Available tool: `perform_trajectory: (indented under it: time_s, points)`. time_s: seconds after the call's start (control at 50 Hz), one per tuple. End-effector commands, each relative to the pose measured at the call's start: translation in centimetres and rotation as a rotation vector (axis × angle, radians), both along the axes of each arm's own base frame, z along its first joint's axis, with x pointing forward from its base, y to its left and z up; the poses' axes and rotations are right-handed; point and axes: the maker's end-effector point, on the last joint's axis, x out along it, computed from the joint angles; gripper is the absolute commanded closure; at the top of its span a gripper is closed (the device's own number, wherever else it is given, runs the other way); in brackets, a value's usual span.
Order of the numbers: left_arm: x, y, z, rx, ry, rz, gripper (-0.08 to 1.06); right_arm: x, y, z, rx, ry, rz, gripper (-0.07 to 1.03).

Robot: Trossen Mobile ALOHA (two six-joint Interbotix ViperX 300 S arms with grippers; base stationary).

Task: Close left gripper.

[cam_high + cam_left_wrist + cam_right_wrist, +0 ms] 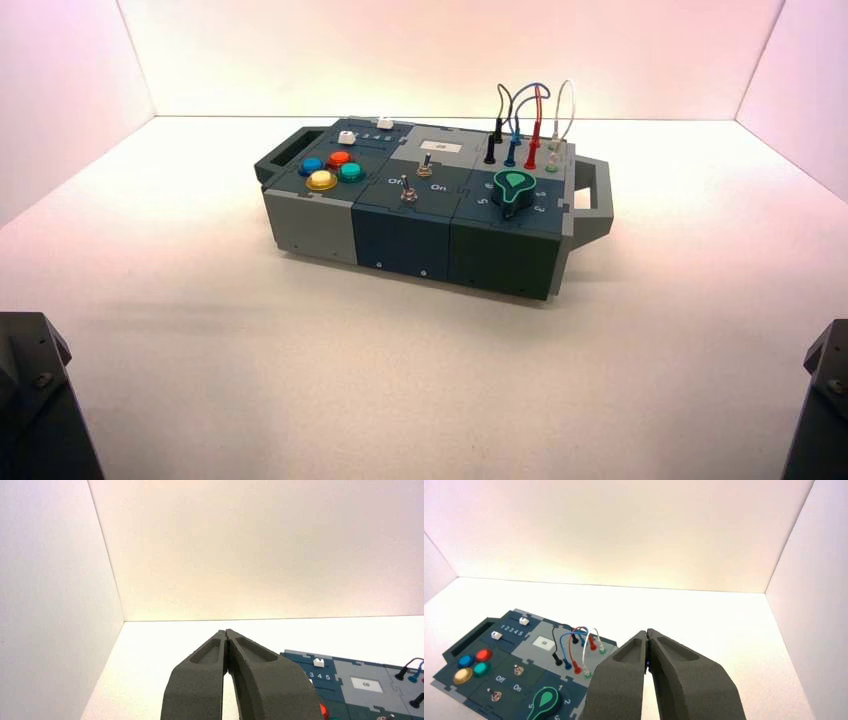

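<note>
Left hand (226,633) fingertips together, box (350,682) nearby

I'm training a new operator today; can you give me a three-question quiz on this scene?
1. True or false: the left gripper has its jaws shut on nothing.
2. Which button is nearest the robot in the high view? A) yellow button B) red button C) blue button
3. Fill in: the green knob sits on the box's ____ side.

Key: 1 true; 2 A; 3 right.
</note>
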Motion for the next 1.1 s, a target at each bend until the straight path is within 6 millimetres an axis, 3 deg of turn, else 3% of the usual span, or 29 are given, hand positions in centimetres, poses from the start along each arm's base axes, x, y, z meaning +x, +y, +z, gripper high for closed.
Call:
perform_trajectory:
  time_s: [0.02, 1.1]
  points:
    - [0.29, 0.18, 1.27, 0.007, -0.023, 0.008, 1.01, 0.45, 0.15, 0.41, 0.0, 0.002, 0.005, 0.99]
    - [0.39, 0.1, 0.9, 0.006, -0.002, 0.004, 1.01, 0.52, 0.75, 0.22, -0.007, 0.016, 0.037, 0.99]
